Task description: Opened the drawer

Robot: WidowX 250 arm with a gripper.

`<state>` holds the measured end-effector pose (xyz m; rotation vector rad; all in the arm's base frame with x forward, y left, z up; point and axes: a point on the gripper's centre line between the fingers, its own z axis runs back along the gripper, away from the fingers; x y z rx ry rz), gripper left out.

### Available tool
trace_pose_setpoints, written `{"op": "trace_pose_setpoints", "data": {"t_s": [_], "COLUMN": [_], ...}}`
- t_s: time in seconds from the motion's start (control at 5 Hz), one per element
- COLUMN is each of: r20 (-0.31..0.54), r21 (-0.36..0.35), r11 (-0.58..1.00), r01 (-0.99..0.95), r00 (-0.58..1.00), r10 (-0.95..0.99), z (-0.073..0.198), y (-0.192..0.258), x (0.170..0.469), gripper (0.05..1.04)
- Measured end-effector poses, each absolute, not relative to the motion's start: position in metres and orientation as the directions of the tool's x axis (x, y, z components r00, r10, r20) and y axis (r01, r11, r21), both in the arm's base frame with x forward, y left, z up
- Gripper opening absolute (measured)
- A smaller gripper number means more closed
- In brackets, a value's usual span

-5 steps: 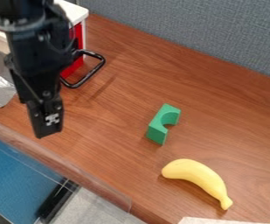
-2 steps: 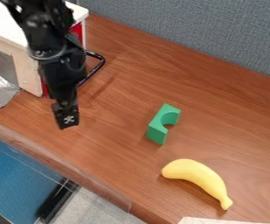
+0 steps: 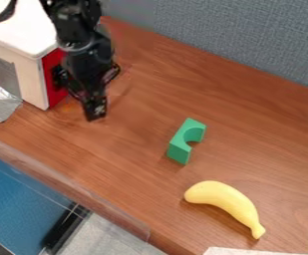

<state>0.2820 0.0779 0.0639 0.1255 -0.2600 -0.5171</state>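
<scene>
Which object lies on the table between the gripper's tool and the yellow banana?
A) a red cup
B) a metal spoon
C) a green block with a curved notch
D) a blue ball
C: the green block with a curved notch lies on the wood between them.

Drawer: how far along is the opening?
Done: nothing visible; the red front looks flush with the box. In hand: the gripper hangs by the handle, contact unclear. Left: apparently the whole pull.
</scene>
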Motion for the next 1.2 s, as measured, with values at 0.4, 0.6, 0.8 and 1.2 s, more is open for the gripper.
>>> {"op": "trace_pose_setpoints", "data": {"t_s": [0.4, 0.6, 0.8, 1.2], "r20": [0.245, 0.243, 0.237, 0.221], "r21": [0.179, 0.184, 0.192, 0.207], "r11": [0.905, 0.928, 0.936, 0.946], "r01": [0.385, 0.324, 0.295, 0.25], "r00": [0.874, 0.9, 0.912, 0.93], "r10": [-0.42, -0.363, -0.336, -0.294], "z": [0.07, 0.067, 0.06, 0.045], "y": [0.086, 0.092, 0.092, 0.089], "x": [0.309, 0.319, 0.329, 0.345], "gripper": [0.999, 1.0, 1.0, 1.0]}}
